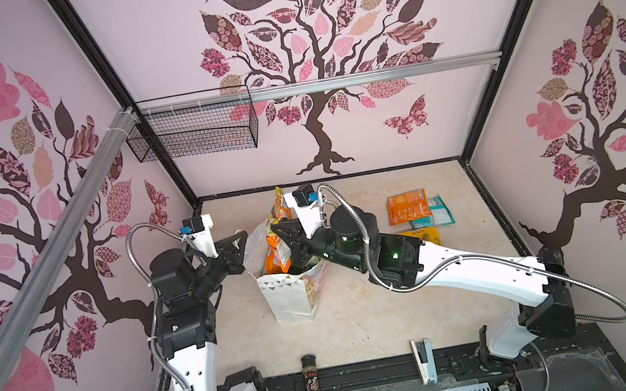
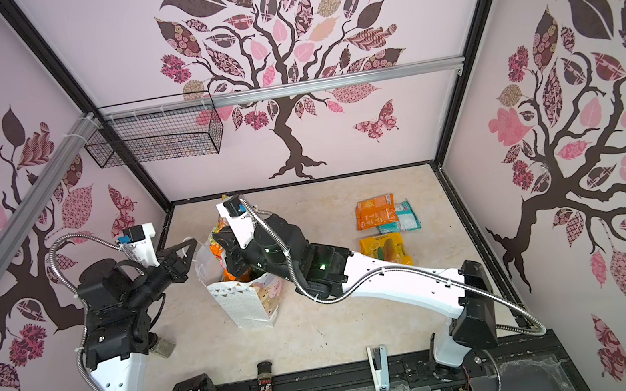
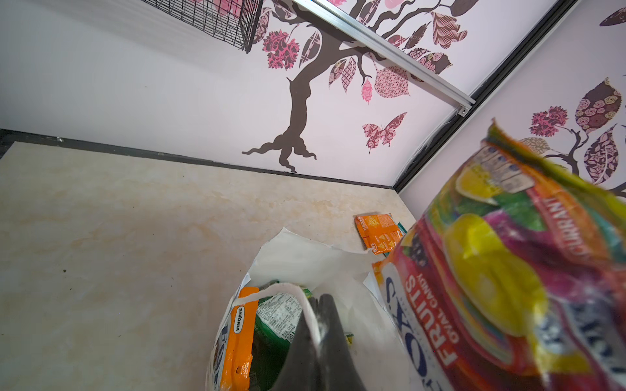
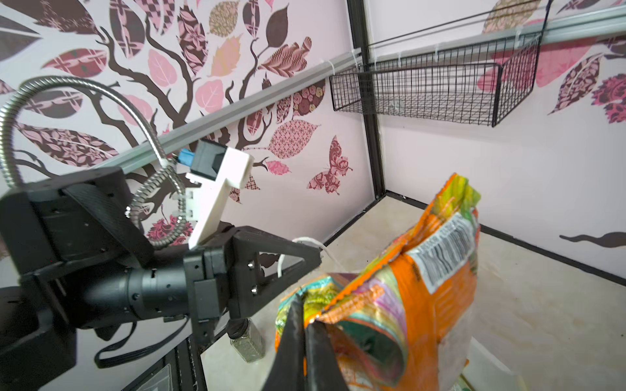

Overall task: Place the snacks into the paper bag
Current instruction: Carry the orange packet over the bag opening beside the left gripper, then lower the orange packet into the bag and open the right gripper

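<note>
The white paper bag stands mid-table with its mouth open. My left gripper is shut on the bag's left rim. My right gripper is shut on a crumpled orange and multicoloured FOX'S packet, which hangs upright in the bag's mouth. Inside the bag lie an orange packet and a green one. Orange, teal and yellow snacks lie on the table at the right.
A dark-capped spice jar and a white stapler lie at the table's front edge. Another small jar stands beside the left arm. A black wire basket hangs on the back wall at the left.
</note>
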